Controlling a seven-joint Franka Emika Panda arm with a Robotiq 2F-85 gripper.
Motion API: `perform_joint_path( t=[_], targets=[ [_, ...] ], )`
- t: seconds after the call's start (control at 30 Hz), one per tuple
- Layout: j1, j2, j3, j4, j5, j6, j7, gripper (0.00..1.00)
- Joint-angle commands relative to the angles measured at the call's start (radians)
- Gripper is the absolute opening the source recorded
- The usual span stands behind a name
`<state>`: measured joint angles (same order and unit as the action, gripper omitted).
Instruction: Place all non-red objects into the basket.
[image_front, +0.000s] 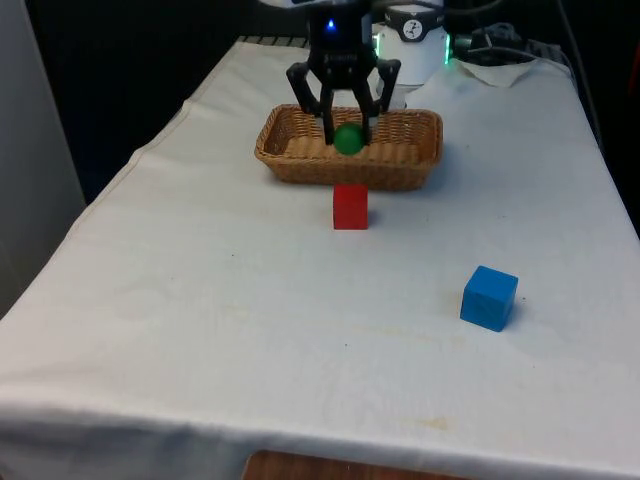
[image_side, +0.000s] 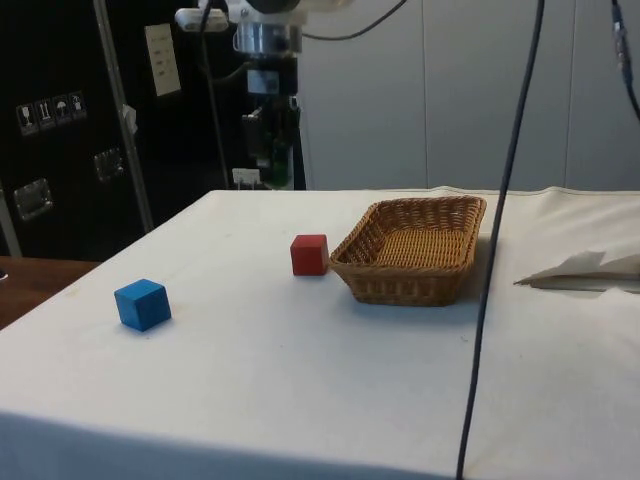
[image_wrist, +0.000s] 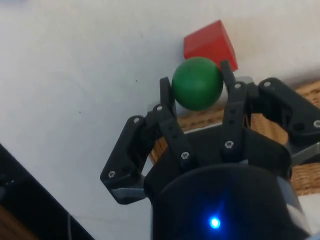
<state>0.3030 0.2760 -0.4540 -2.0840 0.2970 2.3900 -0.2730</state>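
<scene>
The tool (image_front: 346, 128) pinches a green ball (image_front: 348, 139) between its two fingertips and holds it in the air in front of the wicker basket (image_front: 420, 150). In the wrist view the ball (image_wrist: 197, 83) sits right at the ends of the fingers (image_wrist: 166, 95), with the red cube (image_wrist: 210, 44) on the white cloth beyond it.

The ball looks smooth, hard and light, so I judge it stiff enough for a firm pinch, but slippery because it is round. The fingers touch it only at two small places across its widest part; this is the right place to hold it, since a grip lower or higher can let it slide out. When let go, it may roll or bounce, and the woven walls should stop it.

The blue cube (image_front: 488, 297) stands well apart on the tabletop (image_front: 200, 300), toward the front view's right. Its flat opposite faces look easy to take hold of. The red cube (image_front: 350, 206), just in front of the basket, should not be moved.
</scene>
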Motion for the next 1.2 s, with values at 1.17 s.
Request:
perform_joint_path(
  t=[1.17],
  targets=[
    [-0.009, -0.374, -0.083, -0.364, -0.260, 0.029, 0.017, 0.00]
  ],
)
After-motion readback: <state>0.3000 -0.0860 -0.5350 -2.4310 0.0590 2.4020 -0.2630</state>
